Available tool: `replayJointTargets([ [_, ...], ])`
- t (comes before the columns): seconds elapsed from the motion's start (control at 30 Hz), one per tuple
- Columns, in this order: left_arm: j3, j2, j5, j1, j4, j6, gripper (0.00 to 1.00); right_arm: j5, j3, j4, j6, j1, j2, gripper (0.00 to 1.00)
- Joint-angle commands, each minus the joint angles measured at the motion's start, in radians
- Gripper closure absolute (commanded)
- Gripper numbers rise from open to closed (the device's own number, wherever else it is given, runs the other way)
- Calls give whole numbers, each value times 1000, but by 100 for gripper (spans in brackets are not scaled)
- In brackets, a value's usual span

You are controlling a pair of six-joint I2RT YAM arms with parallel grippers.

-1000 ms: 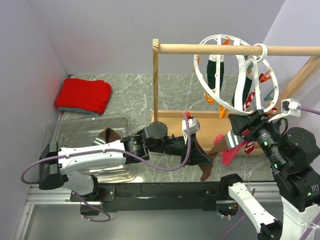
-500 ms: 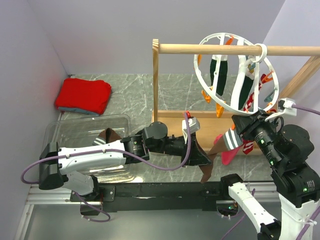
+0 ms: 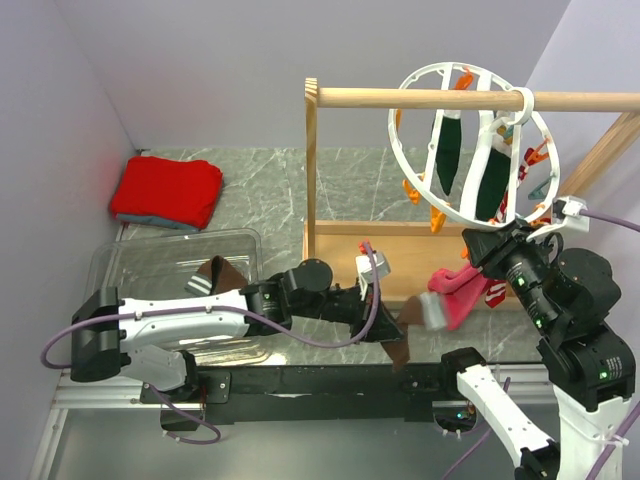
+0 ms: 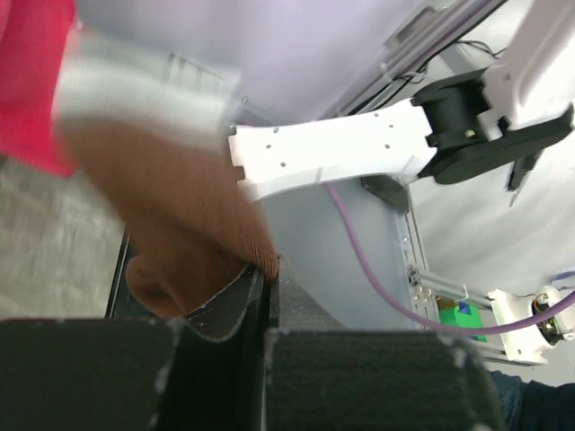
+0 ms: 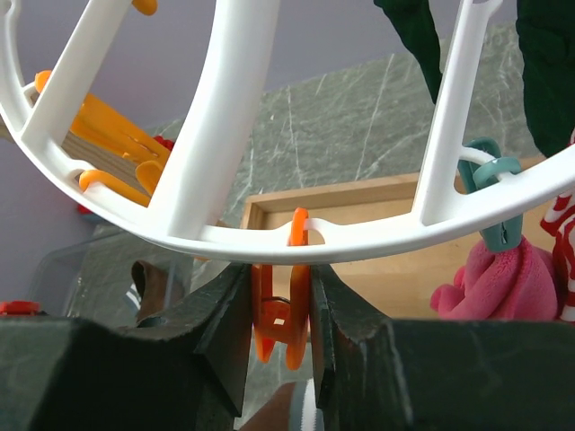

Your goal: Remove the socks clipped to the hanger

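The white ring hanger (image 3: pixel 468 215) hangs by its hook from the wooden rail (image 3: pixel 420 98). Two dark green socks (image 3: pixel 446 145) stay clipped inside it. My left gripper (image 3: pixel 402 328) is low in front of the frame, shut on the brown end of a striped sock (image 3: pixel 397 353), whose upper part is motion-blurred. In the left wrist view that brown end (image 4: pixel 180 233) is pinched between the closed left gripper (image 4: pixel 266 274). My right gripper (image 5: pixel 280 310) is shut on an orange clip (image 5: pixel 280 301) under the hanger's rim (image 5: pixel 216 135), squeezing it.
A pink cloth (image 3: pixel 466 290) hangs from a teal clip (image 5: pixel 494 193) at the right. A clear plastic bin (image 3: pixel 150 265) holds another sock (image 3: pixel 215 275). A folded red cloth (image 3: pixel 167 192) lies at the far left. The wooden frame's base (image 3: pixel 340 245) sits behind my left arm.
My right gripper closed onto the orange clip. The striped sock came away from the hanger, and my left gripper pulled it down and toward the near side. The hanger swung slightly.
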Motion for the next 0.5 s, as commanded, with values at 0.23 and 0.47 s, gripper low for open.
replayJointTargets([
  [0.23, -241, -271, -219, 148, -83, -181, 99, -17, -52, 72, 2, 1, -36, 100],
  [0.47, -395, -584, -399, 409, -352, -262, 99, -18, -69, 77, -12, 2, -45, 100],
])
